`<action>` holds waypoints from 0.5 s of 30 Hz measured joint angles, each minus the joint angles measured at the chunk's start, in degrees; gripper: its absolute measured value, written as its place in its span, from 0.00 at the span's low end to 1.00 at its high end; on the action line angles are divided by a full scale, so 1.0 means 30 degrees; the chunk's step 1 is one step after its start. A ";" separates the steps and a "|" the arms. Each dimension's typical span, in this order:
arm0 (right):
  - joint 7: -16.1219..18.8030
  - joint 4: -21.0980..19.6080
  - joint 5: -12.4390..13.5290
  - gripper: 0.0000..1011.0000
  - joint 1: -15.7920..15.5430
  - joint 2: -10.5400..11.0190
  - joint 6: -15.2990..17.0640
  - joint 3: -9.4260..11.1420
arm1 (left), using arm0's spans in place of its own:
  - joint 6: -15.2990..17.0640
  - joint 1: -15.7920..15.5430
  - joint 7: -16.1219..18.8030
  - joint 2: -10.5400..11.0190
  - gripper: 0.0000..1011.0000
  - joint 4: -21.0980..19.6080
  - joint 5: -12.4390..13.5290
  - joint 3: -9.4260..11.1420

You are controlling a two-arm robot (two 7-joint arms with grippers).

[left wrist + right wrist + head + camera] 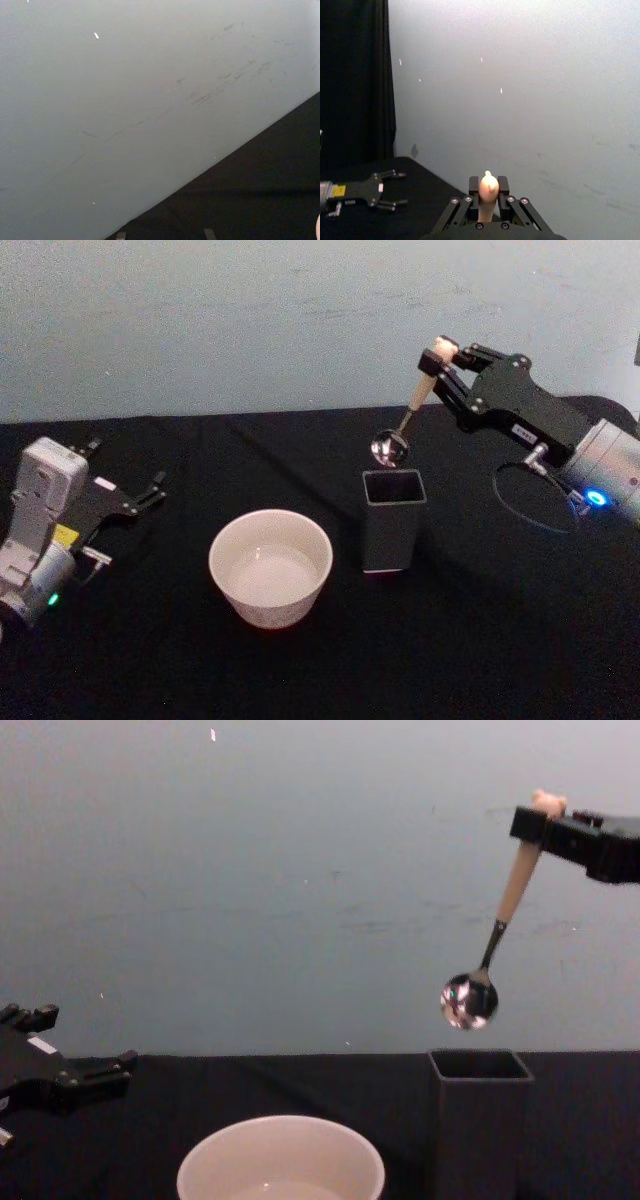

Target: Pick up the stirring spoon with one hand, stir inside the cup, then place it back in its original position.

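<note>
Black table [500, 640], right end effector [441, 353] clamped on stirring spoon [391, 447]

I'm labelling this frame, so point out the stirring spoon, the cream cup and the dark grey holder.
stirring spoon [507, 905], chest view, lower end of its beige handle.
cup [270, 602], head view, front outer wall.
holder [389, 535], head view, front face.

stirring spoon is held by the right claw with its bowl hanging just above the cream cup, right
No. The right claw does hold the stirring spoon, but its bowl hangs just above the dark grey holder, not the cup, as the chest view shows.
</note>
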 joint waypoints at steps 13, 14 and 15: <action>0.0150 0.0687 -0.0785 0.21 0.1102 -0.0860 -0.0395 -0.1177 | 0.0000 -0.0001 0.0000 0.0000 0.99 0.0000 -0.0001 0.0001; 0.0175 0.0745 -0.0868 0.21 0.1170 -0.0926 -0.0430 -0.1280 | 0.0000 -0.0002 0.0000 0.0000 0.99 0.0000 0.0001 0.0001; 0.0212 0.0802 -0.0931 0.21 0.1240 -0.0994 -0.0454 -0.1383 | 0.0000 -0.0001 0.0000 -0.0001 0.99 0.0000 0.0000 0.0000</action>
